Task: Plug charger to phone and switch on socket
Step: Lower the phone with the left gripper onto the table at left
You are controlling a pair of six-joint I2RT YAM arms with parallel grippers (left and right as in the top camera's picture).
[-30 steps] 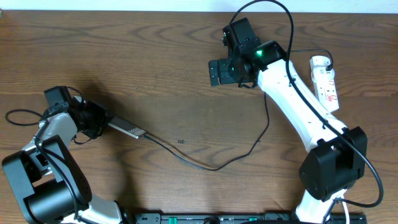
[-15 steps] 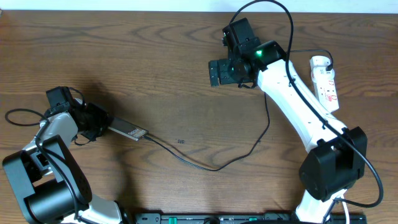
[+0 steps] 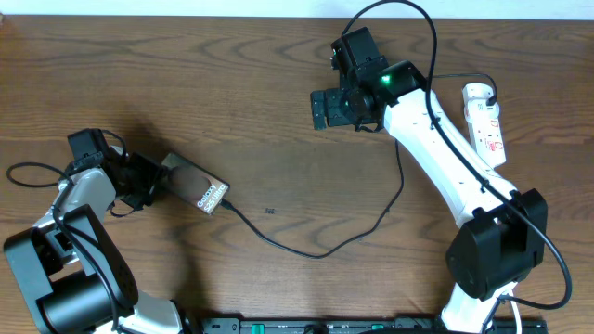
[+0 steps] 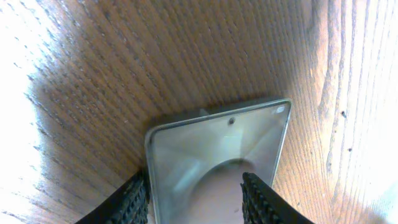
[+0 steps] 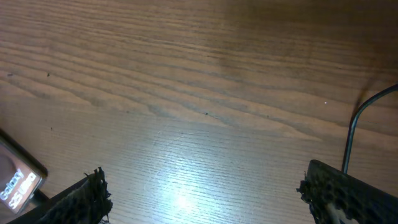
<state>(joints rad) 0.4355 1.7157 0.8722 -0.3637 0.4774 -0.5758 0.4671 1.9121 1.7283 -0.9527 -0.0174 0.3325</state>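
Note:
The phone (image 3: 197, 188) lies flat and face up at the left of the table, its white lettering showing. My left gripper (image 3: 153, 181) stands open at the phone's left end. In the left wrist view one finger (image 4: 134, 200) sits beside the phone's (image 4: 217, 149) edge and the other hovers over its face; the gripper (image 4: 198, 200) holds nothing. The charger cable (image 3: 316, 249) meets the phone's right end and curves up behind the right arm. The socket (image 3: 486, 125) lies at the far right. My right gripper (image 3: 327, 109) hangs open and empty above mid-table.
The right wrist view shows bare wood between the jaws of the right gripper (image 5: 205, 193), a corner of the phone (image 5: 15, 180) at lower left and the charger cable (image 5: 353, 130) at right. A black bar (image 3: 306, 325) runs along the table's front edge.
The left gripper has opened. The phone, held on its edge before, has dropped flat with its face up. The right arm has not moved.

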